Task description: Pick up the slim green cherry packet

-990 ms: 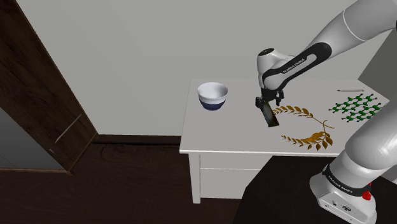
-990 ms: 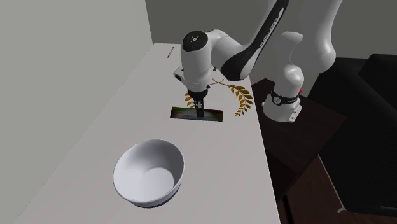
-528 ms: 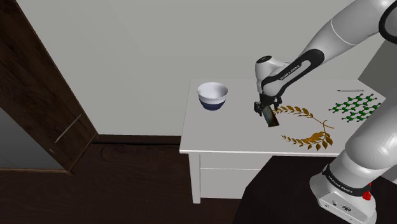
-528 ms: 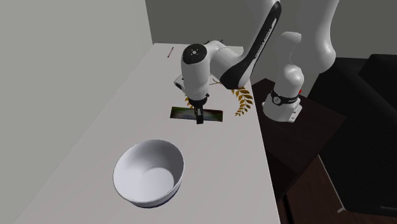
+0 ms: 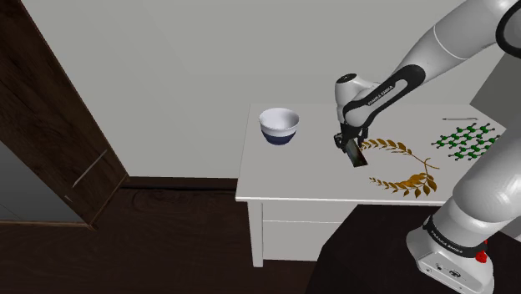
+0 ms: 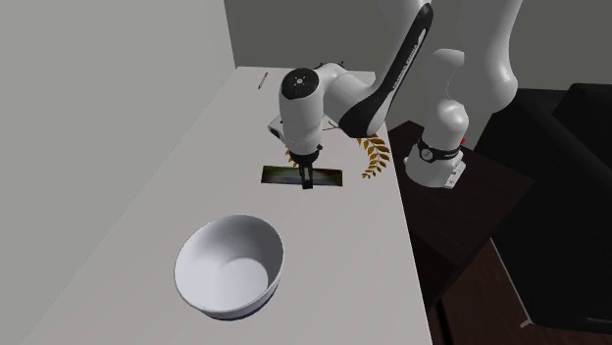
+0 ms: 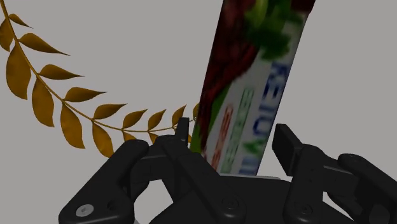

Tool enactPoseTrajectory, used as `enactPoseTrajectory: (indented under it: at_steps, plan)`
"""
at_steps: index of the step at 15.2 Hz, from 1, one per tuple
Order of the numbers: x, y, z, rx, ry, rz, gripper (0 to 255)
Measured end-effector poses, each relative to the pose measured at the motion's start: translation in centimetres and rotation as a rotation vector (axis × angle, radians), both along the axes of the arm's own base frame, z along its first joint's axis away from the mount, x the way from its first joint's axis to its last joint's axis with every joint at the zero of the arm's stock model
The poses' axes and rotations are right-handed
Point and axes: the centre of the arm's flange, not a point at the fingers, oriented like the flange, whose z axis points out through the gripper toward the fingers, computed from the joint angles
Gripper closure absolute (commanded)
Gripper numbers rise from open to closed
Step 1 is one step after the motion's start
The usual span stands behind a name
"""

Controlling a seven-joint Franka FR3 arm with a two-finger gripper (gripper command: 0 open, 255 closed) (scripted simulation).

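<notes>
Since a second ago the arm has sunk until the gripper (image 7: 232, 135) is right down at the tabletop; over the last half second you would notice hardly any shift. Its fingers (image 7: 289, 145) stand spread, one along each long side of the packet (image 7: 254, 76). The packet lies flat on the white table (image 5: 284, 179), with red cherries, green leaves and a white lettered band facing up. One finger sits right at the packet's edge and the other just beside the opposite edge, so you have little slack either way. Just beside the packet a gold laurel print (image 7: 67, 105) curls across the surface. In the second exterior view the packet lies crosswise, its ends poking out at nine and three o'clock of the gripper. The table's edge at three o'clock is near, while toward nine o'clock you have bare tabletop up to the wall (image 6: 98, 98). A white bowl (image 6: 230, 267) stands well apart at seven o'clock. In the shoulder view the bowl is at ten o'clock of the gripper and the table's front edge at six o'clock. A green molecule print (image 5: 467, 139) and a thin pencil (image 5: 459, 119) lie well off toward three o'clock, and a dark wooden door (image 5: 50, 125) stands far off at nine o'clock.
</notes>
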Motion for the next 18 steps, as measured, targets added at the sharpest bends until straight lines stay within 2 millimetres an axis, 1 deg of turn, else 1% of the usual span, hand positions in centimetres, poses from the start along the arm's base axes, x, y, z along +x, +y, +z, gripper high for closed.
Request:
enactPoseTrajectory:
  at_steps: [2, 4, 18]
  plan:
    - [0.0, 0.0, 0.0, 0.000, 0.001, 0.000, 255]
    - [-0.1, 0.1, 0.6, 0.000, 0.003, -0.001, 255]
    - [-0.1, 0.1, 7.6, 0.000, 0.003, -0.001, 255]
